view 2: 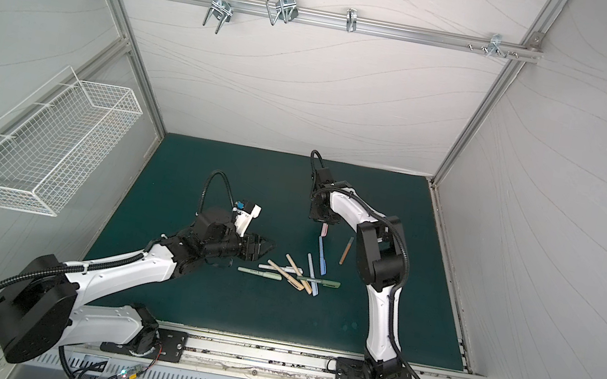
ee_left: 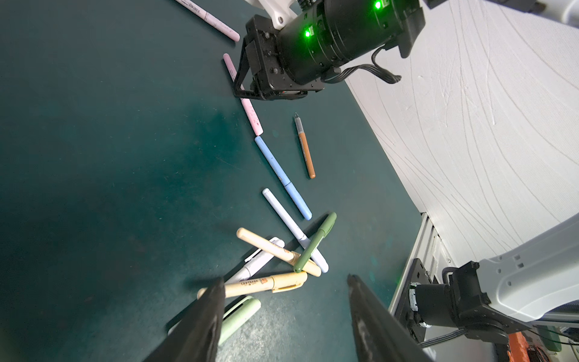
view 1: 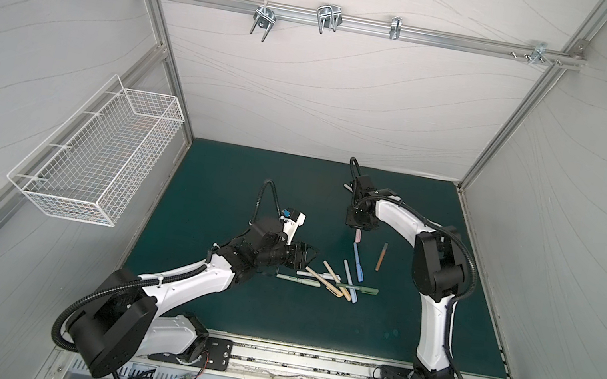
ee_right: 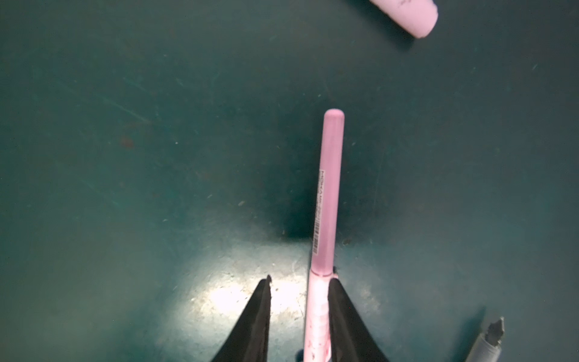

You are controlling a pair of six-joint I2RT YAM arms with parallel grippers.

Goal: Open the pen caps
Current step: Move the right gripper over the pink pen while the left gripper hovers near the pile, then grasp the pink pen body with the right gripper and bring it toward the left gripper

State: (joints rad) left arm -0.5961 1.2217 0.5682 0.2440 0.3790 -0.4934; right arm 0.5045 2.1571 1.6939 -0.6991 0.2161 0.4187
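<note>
The right gripper is standing partly open astride the pink pen lying on the table, one finger touching it, the other apart, its long axis running out between them, while the left gripper is hovering open near the pile of pens.

We see white walls veined with thin wavy lines and framed in aluminium. Across the upper frame runs a rail hung with metal hooks. A white wire basket hangs at left. A dark green mat covers the desk.
</note>
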